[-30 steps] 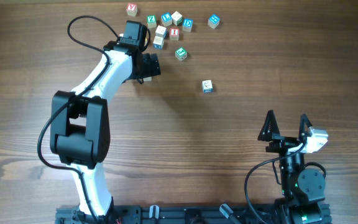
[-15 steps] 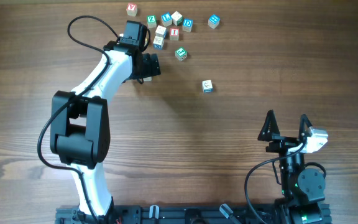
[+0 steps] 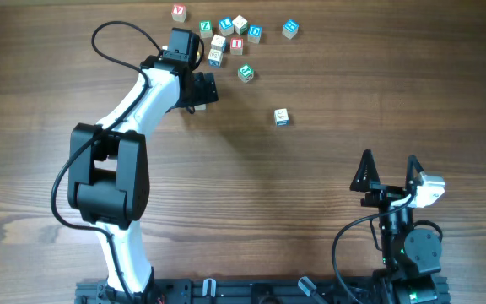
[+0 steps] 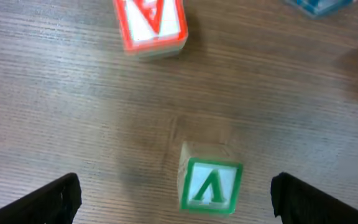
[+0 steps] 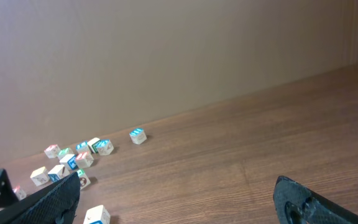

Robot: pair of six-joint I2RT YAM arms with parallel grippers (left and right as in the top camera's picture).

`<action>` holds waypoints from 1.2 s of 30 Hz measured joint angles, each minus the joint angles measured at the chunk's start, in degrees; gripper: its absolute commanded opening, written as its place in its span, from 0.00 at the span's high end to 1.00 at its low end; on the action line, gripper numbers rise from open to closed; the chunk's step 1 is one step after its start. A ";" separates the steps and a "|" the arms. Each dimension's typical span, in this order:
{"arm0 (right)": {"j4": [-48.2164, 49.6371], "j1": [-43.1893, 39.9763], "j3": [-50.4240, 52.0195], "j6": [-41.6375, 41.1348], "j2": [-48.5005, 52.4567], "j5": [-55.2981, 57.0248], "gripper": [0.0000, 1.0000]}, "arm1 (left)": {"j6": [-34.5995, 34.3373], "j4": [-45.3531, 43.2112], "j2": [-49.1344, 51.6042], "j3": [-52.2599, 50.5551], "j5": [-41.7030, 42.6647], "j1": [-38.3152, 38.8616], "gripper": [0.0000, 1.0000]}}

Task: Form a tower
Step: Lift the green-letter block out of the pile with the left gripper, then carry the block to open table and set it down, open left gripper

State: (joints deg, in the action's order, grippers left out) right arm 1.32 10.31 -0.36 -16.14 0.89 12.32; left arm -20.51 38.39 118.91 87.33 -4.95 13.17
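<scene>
Small wooden letter cubes lie loose at the table's far side; no tower shows in any view. My left gripper [image 3: 207,87] stands open just left of the group. In the left wrist view a green-framed V cube [image 4: 210,185] lies on the wood between the open left gripper's [image 4: 178,202] dark fingers [image 4: 50,200], right of the middle and touching neither. Beyond it lie a red-framed cube [image 4: 151,25] and a blue one [image 4: 319,5]. The green cube [image 3: 245,73] sits below the cluster. My right gripper [image 3: 388,171] rests open and empty at the near right; its wrist view looks across the table to the wall, with the cubes at its left.
One white-and-blue cube [image 3: 282,116] lies apart, toward the middle of the table. A red Y cube [image 3: 179,13] and a blue cube [image 3: 289,29] mark the cluster's left and right ends. A white cube [image 3: 218,41] touches a blue-faced one [image 3: 215,58].
</scene>
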 measured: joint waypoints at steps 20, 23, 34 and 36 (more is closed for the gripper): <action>0.02 0.00 0.00 0.00 0.00 0.00 0.00 | -0.42 -5.73 -0.11 -0.15 0.02 0.02 0.28; 0.00 0.00 0.02 0.00 0.00 0.00 0.00 | -0.39 -2.78 -0.11 -0.17 0.02 0.04 0.32; 0.00 0.00 0.02 0.00 0.00 0.00 0.00 | -0.39 -9.40 1.33 -2.47 0.04 0.28 0.45; 0.00 0.00 0.02 0.00 0.00 0.00 0.01 | -0.20 -9.94 1.84 -2.60 0.46 0.28 0.44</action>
State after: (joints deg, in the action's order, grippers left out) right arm 1.32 10.31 -0.34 -16.14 0.89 12.32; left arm -20.71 28.45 120.75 84.73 -4.49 13.45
